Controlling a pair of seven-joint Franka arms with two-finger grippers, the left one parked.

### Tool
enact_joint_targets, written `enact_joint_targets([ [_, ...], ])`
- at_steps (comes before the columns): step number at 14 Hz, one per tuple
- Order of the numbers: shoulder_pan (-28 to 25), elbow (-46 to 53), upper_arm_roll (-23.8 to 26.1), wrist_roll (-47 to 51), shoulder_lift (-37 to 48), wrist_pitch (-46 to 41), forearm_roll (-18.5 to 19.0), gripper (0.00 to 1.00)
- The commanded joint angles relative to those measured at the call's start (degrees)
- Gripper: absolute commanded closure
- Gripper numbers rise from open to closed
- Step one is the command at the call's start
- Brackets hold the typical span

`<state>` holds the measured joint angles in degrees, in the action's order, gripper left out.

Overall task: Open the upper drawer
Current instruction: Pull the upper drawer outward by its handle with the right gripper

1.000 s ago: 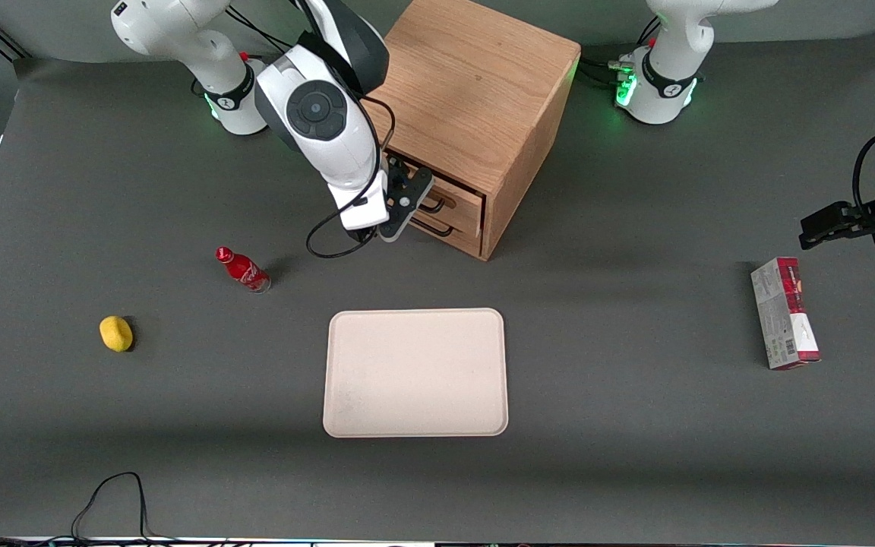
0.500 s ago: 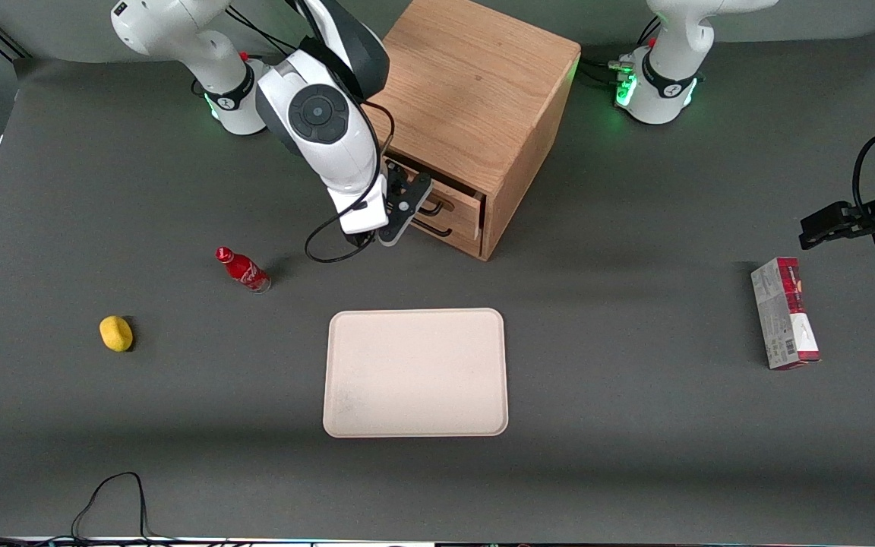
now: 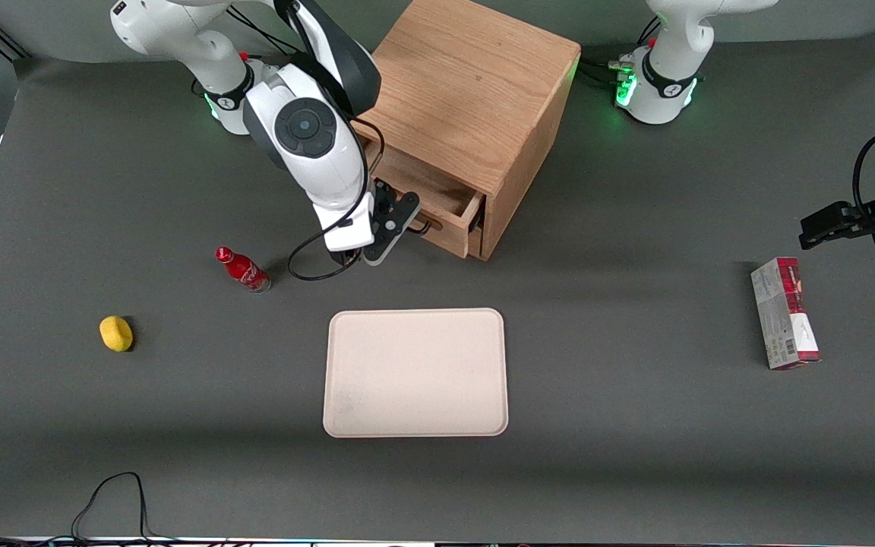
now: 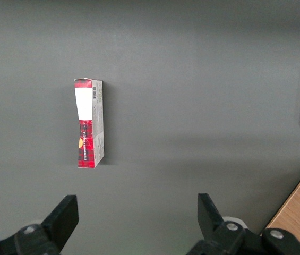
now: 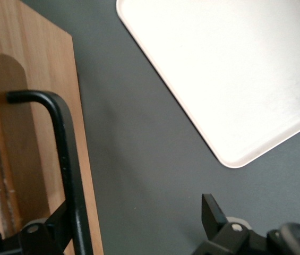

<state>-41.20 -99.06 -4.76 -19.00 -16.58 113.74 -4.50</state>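
One drawer of the oak cabinet [image 3: 475, 106] stands partly pulled out in the front view: the upper drawer [image 3: 437, 205], its light-wood box jutting from the cabinet's face toward the front camera, its inside showing as a shadowed slot. The right arm [image 3: 308, 137] reaches down past the cabinet's corner, forearm sloping toward the desk [image 3: 635, 425], wrist bent so the tool [image 3: 407, 220] sits at the drawer's front, at its handle. Nearer the camera lies a pale tray [image 3: 415, 372]; toward the working arm's end stand a red bottle [image 3: 242, 269] and a yellow lump [image 3: 115, 333], well apart from each other. A red-and-grey carton [image 3: 784, 312] lies toward the parked arm's end. In the left wrist view the same carton [image 4: 89, 122] lies flat on the desk. In the right wrist view the thin black handle [image 5: 65, 159] runs along the wooden drawer front [image 5: 38, 106], passing by one black finger [image 5: 59, 220]; the other finger [image 5: 212, 212] stands well apart from it, so the tool is spread wide and not clamped on the bar, with the tray [image 5: 229, 69] beside.
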Motion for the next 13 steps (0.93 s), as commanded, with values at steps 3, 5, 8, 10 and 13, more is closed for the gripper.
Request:
enact_joint_targets([
  [3,2.88,5.53,0.19,-2.7,-3.72,-0.71,0.37,0.0],
  [5,3.06,5.71,0.1,-3.06,-4.16,-0.62,0.37,0.0],
  [8,4.37,6.77,0.1,-3.06,-4.87,-0.88,0.54,0.0],
  [10,5.51,9.21,0.19,-3.06,-6.27,-2.98,0.54,0.0],
  [13,6.39,13.09,0.19,-3.15,-8.38,-5.28,0.81,0.0],
])
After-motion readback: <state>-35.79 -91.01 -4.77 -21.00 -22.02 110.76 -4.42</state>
